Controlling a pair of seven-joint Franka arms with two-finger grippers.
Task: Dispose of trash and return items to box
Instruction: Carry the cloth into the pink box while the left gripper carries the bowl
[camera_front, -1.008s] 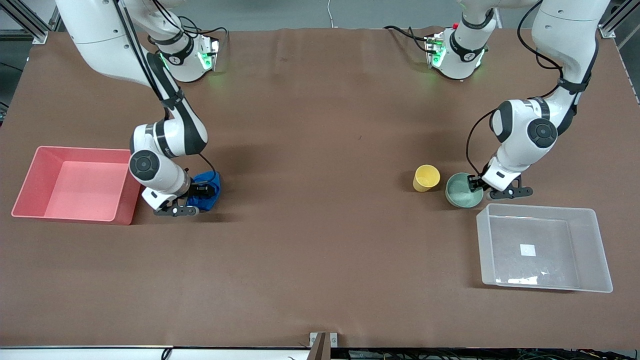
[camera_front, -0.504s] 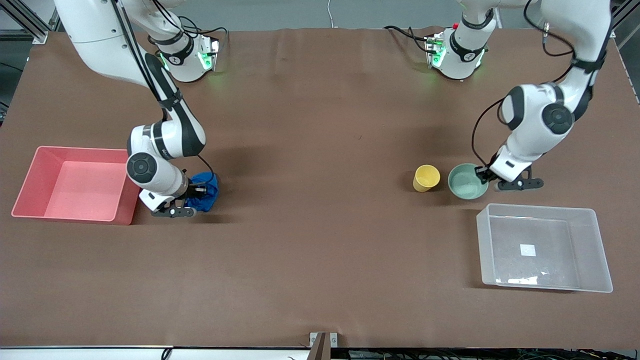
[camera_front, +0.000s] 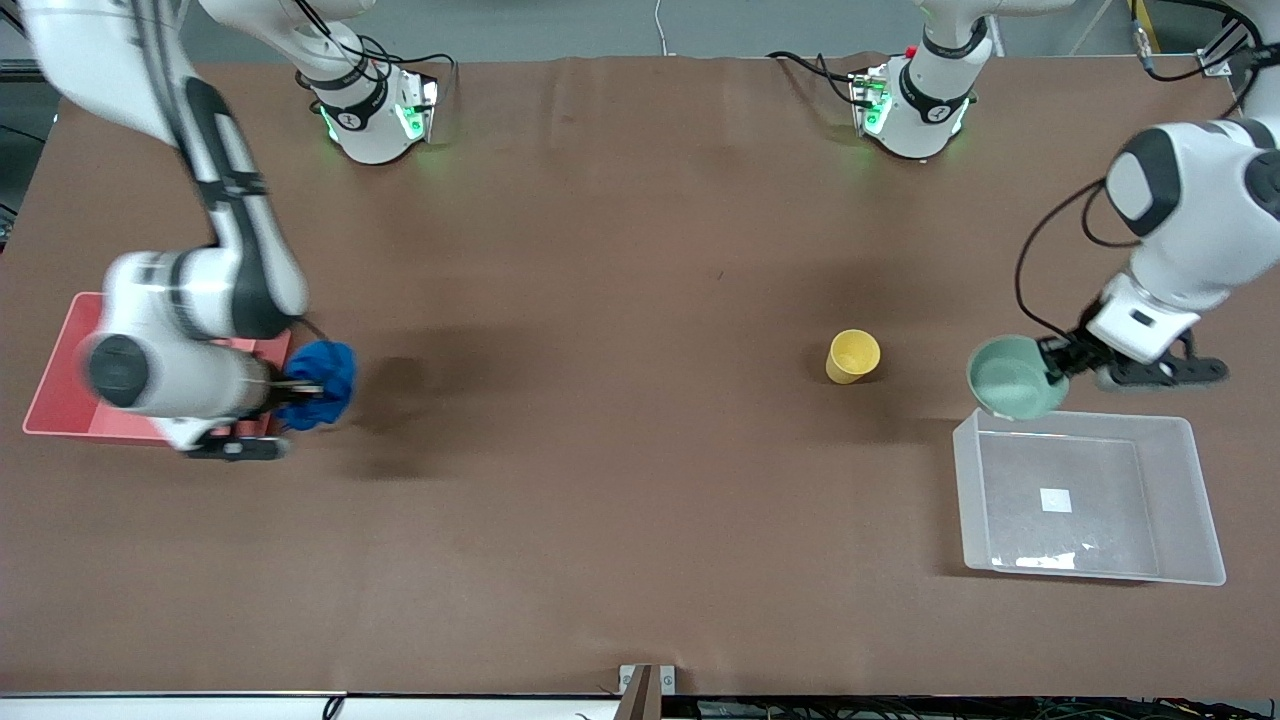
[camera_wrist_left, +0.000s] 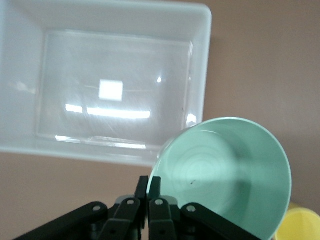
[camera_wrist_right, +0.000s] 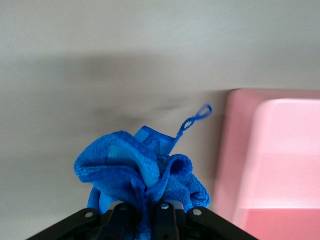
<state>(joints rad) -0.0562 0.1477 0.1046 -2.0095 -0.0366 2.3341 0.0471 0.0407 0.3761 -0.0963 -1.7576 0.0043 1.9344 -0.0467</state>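
Note:
My left gripper is shut on the rim of the mint-green bowl and holds it in the air over the table beside a corner of the clear box. In the left wrist view the gripper pinches the bowl, with the box below it. My right gripper is shut on the blue cloth wad and holds it up beside the pink bin. The right wrist view shows that gripper, the cloth and the bin. The yellow cup stands on the table.
The pink bin sits at the right arm's end of the table, partly hidden by the right arm. The clear box holds nothing and has a white label on its bottom. The yellow cup also shows at the edge of the left wrist view.
My left gripper lifted the bowl off the table and carried it from beside the cup toward the clear box. My right gripper lifted the blue cloth and moved it toward the pink bin.

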